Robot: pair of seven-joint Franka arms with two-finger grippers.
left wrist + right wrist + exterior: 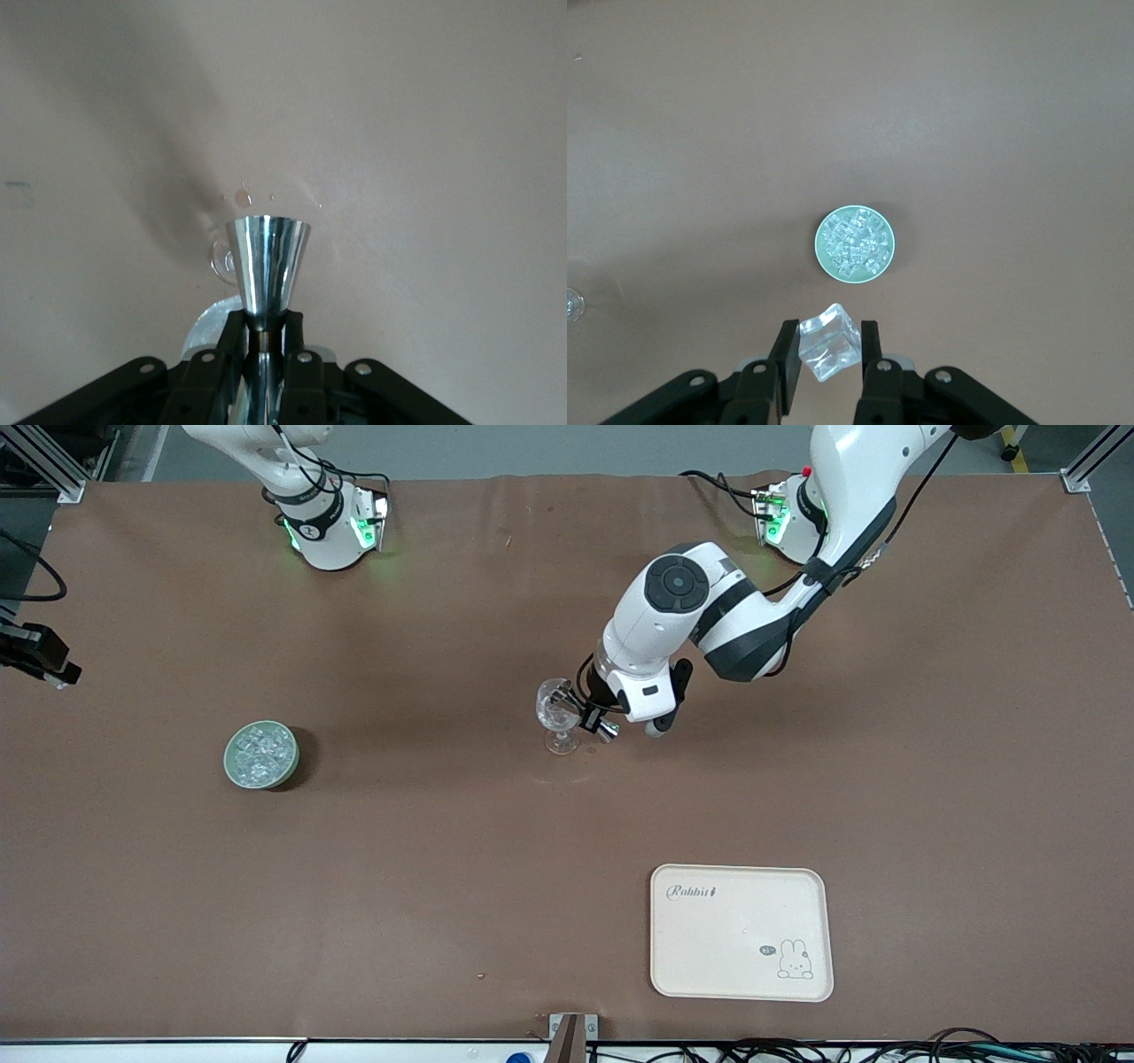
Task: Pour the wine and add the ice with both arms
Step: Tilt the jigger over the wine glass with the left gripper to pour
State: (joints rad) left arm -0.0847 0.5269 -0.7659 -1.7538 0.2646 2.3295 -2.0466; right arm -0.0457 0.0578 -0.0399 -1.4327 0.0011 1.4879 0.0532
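A clear stemmed wine glass (558, 716) stands mid-table. My left gripper (592, 717) is right beside its bowl, shut on the narrow waist of a chrome jigger (267, 262), whose cup end points away from the wrist (266, 323). Part of the glass (220, 262) shows next to the jigger. A heap of ice (262, 749) fills a small green bowl (232, 769) toward the right arm's end. High over that bowl (825, 263), my right gripper (829, 341) is shut on one clear ice cube (829, 352). The right gripper shows at the left edge of the front view. Wine is out of view.
A cream tray (741, 932) with a rabbit drawing lies nearer the front camera, toward the left arm's end. A few small droplets (244, 197) dot the brown table past the jigger.
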